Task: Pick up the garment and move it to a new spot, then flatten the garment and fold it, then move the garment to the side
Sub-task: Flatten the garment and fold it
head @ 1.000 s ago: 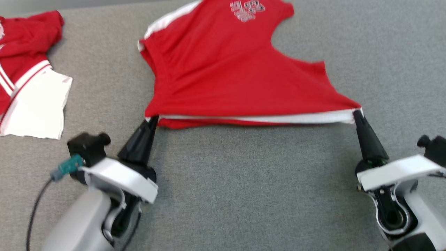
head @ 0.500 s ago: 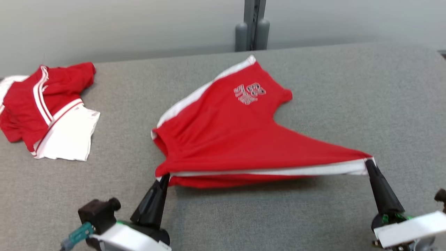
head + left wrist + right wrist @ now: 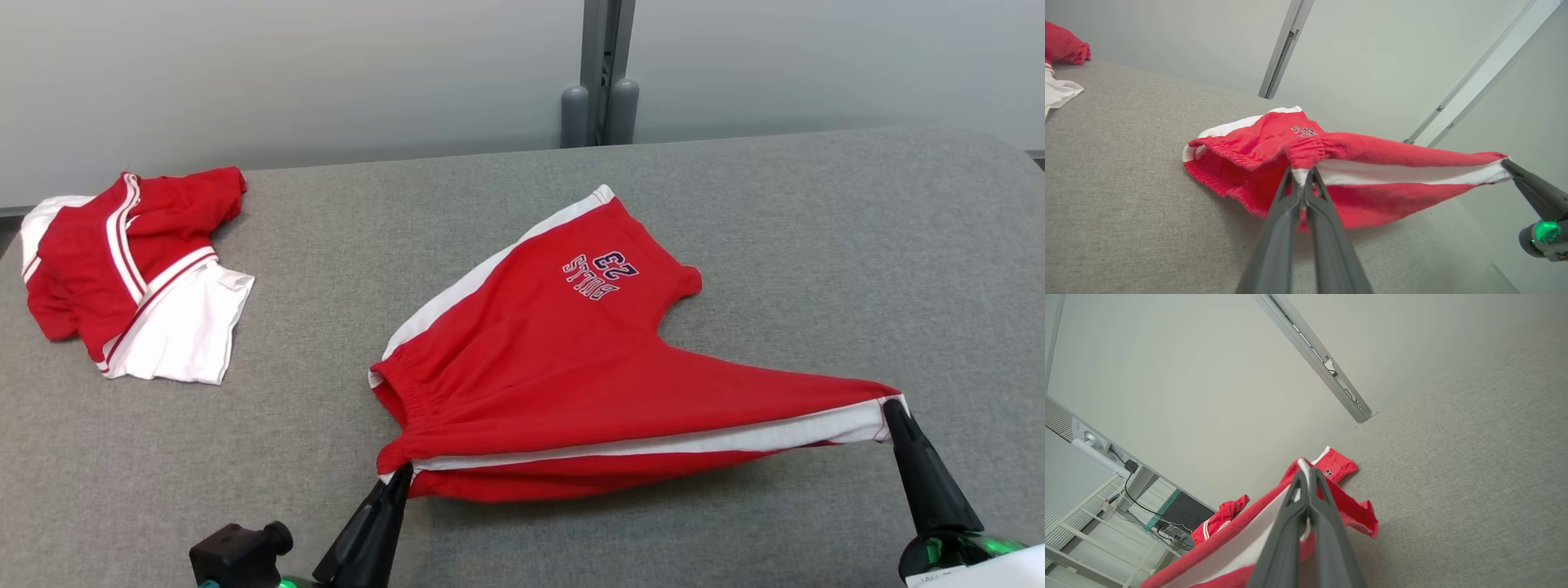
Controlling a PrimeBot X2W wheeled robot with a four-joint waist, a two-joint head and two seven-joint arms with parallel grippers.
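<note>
The garment (image 3: pixel 563 359) is a pair of red shorts with white side stripes and a printed number, stretched over the grey table (image 3: pixel 816 245). My left gripper (image 3: pixel 402 472) is shut on its near-left waistband corner. My right gripper (image 3: pixel 891 407) is shut on the near-right hem corner. The edge between the two grips hangs taut well above the table; the far leg lies on the cloth. In the left wrist view my left gripper (image 3: pixel 1303 176) pinches the white stripe of the garment (image 3: pixel 1257 155), with the right gripper (image 3: pixel 1506 163) at the far end. My right gripper (image 3: pixel 1306 473) pinches the garment (image 3: pixel 1343 506).
A second red and white garment (image 3: pixel 135 269) lies crumpled at the table's far left. A grey post (image 3: pixel 600 73) stands behind the table against a pale wall. Bare grey table lies to the right and in front of the shorts.
The head camera has tilted up, so everything sits lower in the picture and the wall has come into view. Both grippers have kept their grip, and the near edge looks lifted off the table.
</note>
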